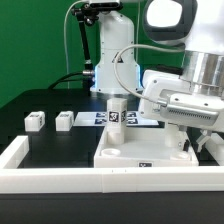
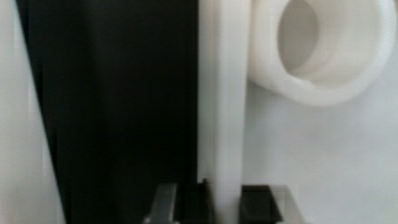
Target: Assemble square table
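The white square tabletop (image 1: 135,155) lies near the front of the black table, with a round socket (image 1: 108,152) raised on it. My gripper (image 1: 188,143) reaches down from the exterior view's right onto the tabletop's right edge. In the wrist view the tabletop's thin white wall (image 2: 228,100) runs between the two dark fingers (image 2: 178,205), and the gripper (image 2: 219,205) is shut on it, with a round socket (image 2: 329,50) close beside. One tagged leg block (image 1: 115,108) stands upright at the tabletop's far edge. Two more leg blocks (image 1: 35,121) (image 1: 65,120) sit at the left.
The marker board (image 1: 135,119) lies flat behind the tabletop. A long white rail (image 1: 55,172) borders the black surface along the front and left. The robot's white base (image 1: 115,55) stands at the back.
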`<state>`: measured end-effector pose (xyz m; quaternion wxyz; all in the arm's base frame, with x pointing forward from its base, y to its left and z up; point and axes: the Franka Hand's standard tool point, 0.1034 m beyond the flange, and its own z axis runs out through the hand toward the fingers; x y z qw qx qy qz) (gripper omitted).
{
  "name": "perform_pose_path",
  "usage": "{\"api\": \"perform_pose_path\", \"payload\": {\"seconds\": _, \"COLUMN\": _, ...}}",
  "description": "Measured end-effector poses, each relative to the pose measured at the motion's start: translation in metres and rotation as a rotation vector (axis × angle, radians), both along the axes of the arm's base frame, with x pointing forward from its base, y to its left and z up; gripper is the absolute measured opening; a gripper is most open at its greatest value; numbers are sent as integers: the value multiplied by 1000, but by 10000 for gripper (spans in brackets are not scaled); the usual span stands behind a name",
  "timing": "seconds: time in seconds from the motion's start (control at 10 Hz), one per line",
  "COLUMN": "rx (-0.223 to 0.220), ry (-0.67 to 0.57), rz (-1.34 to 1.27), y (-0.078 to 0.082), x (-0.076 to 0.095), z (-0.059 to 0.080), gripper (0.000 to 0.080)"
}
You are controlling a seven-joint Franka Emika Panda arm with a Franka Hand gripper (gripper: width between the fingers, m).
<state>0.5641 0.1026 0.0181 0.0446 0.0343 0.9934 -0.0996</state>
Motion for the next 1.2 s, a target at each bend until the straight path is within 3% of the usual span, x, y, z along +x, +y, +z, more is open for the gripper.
{"api": "perform_pose_path", "payload": {"seconds": 0.1, "rx": 0, "ry": 7, "rz": 21, "y": 8, "x": -1, "z": 1, "gripper": 64}}
{"api": "perform_pose_path", "payload": {"seconds": 0.2, "rx": 42, "ry": -9, "rz": 58, "y": 11, "x": 4, "z": 2, "gripper": 64}}
{"api": "perform_pose_path", "payload": {"seconds": 0.4, "rx": 63, "ry": -19, "rz": 65, "y": 12, "x": 8, "z": 5, "gripper": 64}}
{"api": "perform_pose_path", "payload": {"seconds": 0.9, "rx": 54, "ry": -10, "rz": 60, "y": 15, "x": 7, "z": 3, "gripper": 64}}
{"api": "perform_pose_path", "payload": {"seconds": 1.1, "rx": 53, "ry": -8, "rz": 31, "y": 24, "x": 2, "z": 0, "gripper": 64}}
{"api": "perform_pose_path", "payload": {"seconds": 1.2, "rx": 35, "ry": 5, "rz": 31, "y": 25, "x": 0, "z": 0, "gripper": 64}}
